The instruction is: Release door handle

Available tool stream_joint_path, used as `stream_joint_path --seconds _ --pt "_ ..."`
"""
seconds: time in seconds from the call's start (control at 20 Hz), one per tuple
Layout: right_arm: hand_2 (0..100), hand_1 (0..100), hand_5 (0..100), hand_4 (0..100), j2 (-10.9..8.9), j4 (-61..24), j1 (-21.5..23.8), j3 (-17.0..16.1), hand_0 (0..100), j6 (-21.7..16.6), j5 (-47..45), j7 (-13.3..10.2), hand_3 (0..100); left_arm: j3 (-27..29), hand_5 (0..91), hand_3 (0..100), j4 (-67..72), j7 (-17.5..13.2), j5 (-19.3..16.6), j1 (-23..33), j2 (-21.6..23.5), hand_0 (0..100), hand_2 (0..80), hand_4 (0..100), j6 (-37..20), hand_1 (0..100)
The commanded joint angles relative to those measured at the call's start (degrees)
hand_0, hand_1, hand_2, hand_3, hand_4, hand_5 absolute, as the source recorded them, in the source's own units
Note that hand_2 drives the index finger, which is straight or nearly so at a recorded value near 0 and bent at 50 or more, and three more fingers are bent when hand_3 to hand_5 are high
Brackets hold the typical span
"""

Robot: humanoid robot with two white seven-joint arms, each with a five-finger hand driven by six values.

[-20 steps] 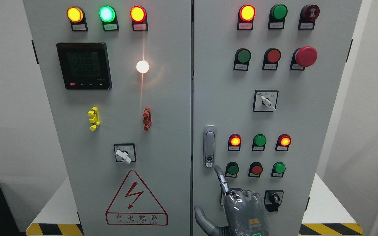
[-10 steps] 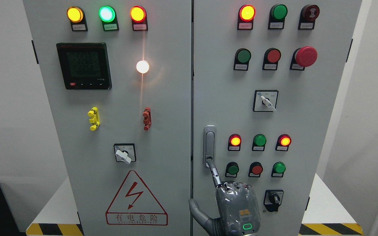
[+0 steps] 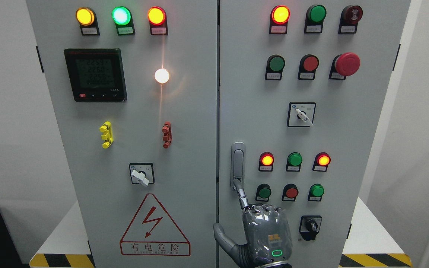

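Right grey robot hand point(image 3: 266, 232), clenched except index fingertip point(image 3: 237, 185) pressing lower end of silver vertical door handle point(image 3: 238, 160); risks slipping sideways, leaving latch unreleased.

Robot hand point(image 3: 263, 232) wrist cut off at bottom edge, door handle point(image 3: 238, 163) lower end covered by fingertip, button labels too small to read

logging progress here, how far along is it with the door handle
Not done yet: the cabinet doors look shut, handle flush in its plate. In hand: the right hand has one extended finger at the handle's lower end, the others curled. Left: drawing that finger off the handle. Left hand not in view.
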Motion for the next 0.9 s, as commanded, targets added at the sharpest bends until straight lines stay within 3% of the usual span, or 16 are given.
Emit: stream_joint_path --seconds 0.0,0.85 --pt "9 20 100 100 0.08 2.01 -1.39 -0.03 26 0.42 0.11 0.10 100 0.00 0.0 0 -0.01 0.01 0.02 0.97 0.00 12 0.0 0 -0.01 56" --pt "10 20 100 100 0.08 2.01 -0.69 -0.12 26 1.13 0.11 -0.08 100 0.00 0.0 0 -0.01 0.01 -0.07 0.97 0.00 12 0.0 0 -0.01 56"
